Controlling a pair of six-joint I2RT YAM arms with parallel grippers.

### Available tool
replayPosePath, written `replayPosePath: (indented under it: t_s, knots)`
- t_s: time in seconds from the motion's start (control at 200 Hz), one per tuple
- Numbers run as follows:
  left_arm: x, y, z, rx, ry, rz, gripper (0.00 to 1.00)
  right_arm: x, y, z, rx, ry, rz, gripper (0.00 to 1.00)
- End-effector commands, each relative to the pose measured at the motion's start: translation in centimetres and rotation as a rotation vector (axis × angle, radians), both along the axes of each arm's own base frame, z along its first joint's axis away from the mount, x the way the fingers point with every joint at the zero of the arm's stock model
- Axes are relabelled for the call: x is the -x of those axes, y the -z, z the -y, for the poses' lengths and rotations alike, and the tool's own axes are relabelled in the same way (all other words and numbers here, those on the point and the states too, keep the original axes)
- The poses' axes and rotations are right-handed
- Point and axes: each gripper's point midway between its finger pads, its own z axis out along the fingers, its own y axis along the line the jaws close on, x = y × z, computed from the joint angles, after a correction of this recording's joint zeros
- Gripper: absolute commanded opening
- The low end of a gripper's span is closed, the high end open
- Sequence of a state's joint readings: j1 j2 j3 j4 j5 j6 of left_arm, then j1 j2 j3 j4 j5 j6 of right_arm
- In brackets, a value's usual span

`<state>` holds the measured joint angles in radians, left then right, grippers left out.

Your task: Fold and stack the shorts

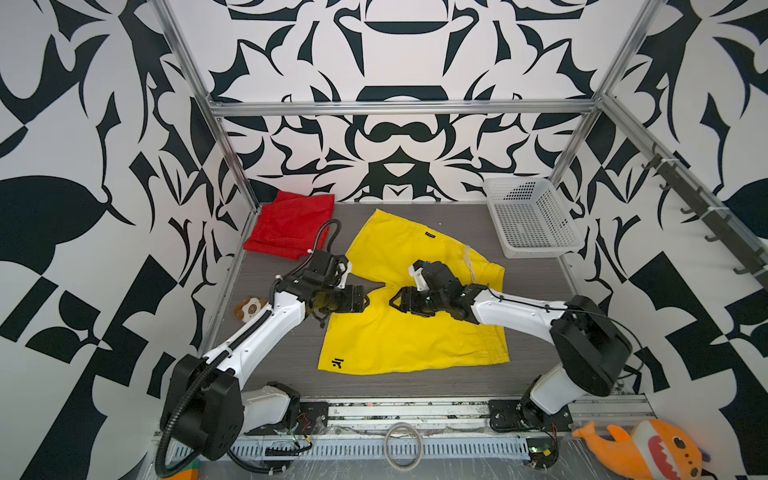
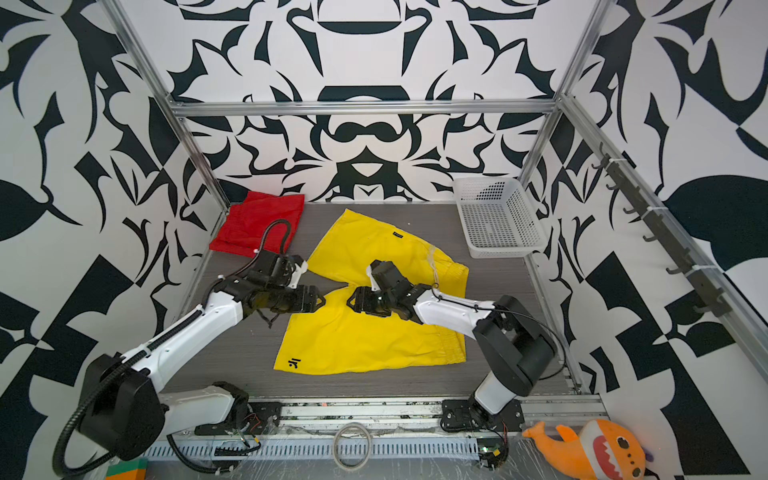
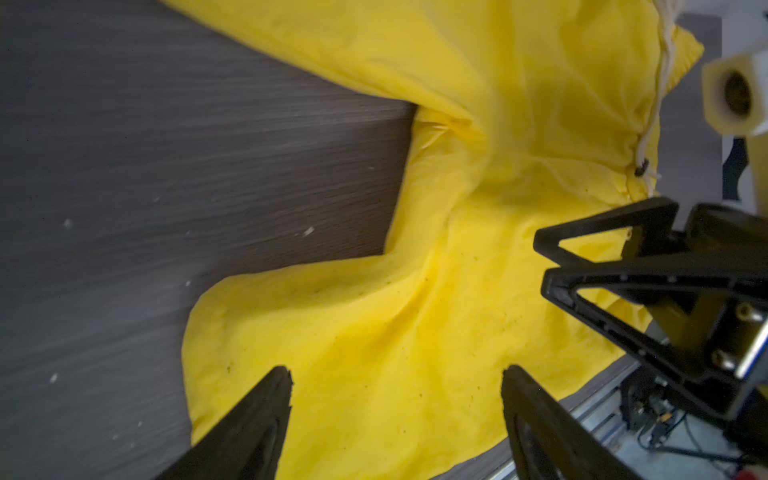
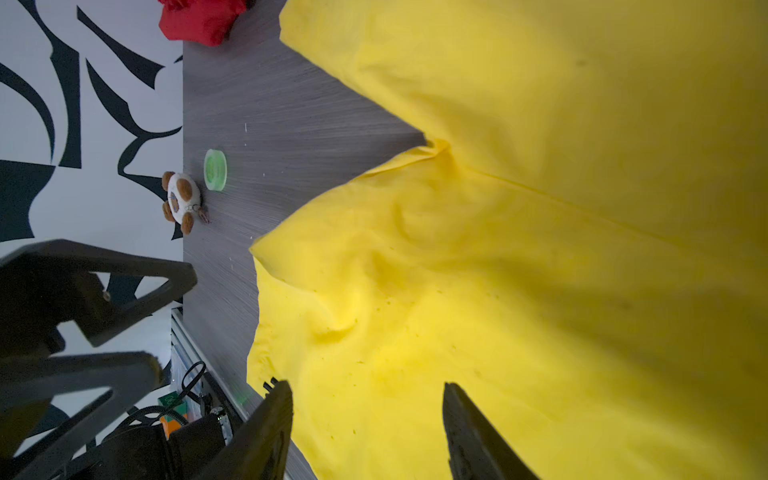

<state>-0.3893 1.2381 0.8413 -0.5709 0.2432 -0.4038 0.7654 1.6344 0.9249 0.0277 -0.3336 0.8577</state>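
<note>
The yellow shorts (image 1: pixel 399 340) (image 2: pixel 365 340) lie spread flat in the middle of the dark table, legs to the left, with a dark logo mark (image 1: pixel 337 363) near the front hem and a white drawstring (image 1: pixel 469 262) at the waist. The red shorts (image 1: pixel 291 224) (image 2: pixel 257 224) lie folded in the back left corner. My left gripper (image 1: pixel 366 300) (image 3: pixel 395 370) is open just above the front leg's inner edge near the crotch, nothing between its fingers. Facing it, my right gripper (image 1: pixel 392 302) (image 4: pixel 365 384) hovers open over the yellow fabric (image 4: pixel 540 249).
A white perforated basket (image 1: pixel 530 216) stands at the back right. A small plush turtle (image 1: pixel 249 308) and a green tape roll (image 4: pixel 215 169) lie by the left wall. An orange plush shark (image 1: pixel 648 451) and a ring (image 1: pixel 402 445) lie in front of the table.
</note>
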Motion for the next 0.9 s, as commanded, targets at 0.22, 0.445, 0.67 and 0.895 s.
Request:
replayPosePath:
  t_s: [0.22, 0.445, 0.67, 0.895]
  knots:
    - [-1.1, 4.9, -5.9, 0.242, -0.442, -0.282, 0.88, -1.5, 0.9, -5.5, 0.203, -0.033, 0.014, 0.7]
    - [-1.8, 6.8, -5.2, 0.348, -0.456, -0.347, 0.87, -1.4, 5.4, -5.8, 0.343, -0.055, -0.05, 0.51]
    - [-1.9, 7.3, -4.8, 0.37, -0.444, -0.362, 0.87, 1.4, 8.1, -4.0, 0.341, -0.057, -0.124, 0.2]
    - [-2.4, 7.3, -3.6, 0.467, -0.4, -0.349, 0.75, 3.1, 10.4, -3.3, 0.287, -0.052, -0.177, 0.07]
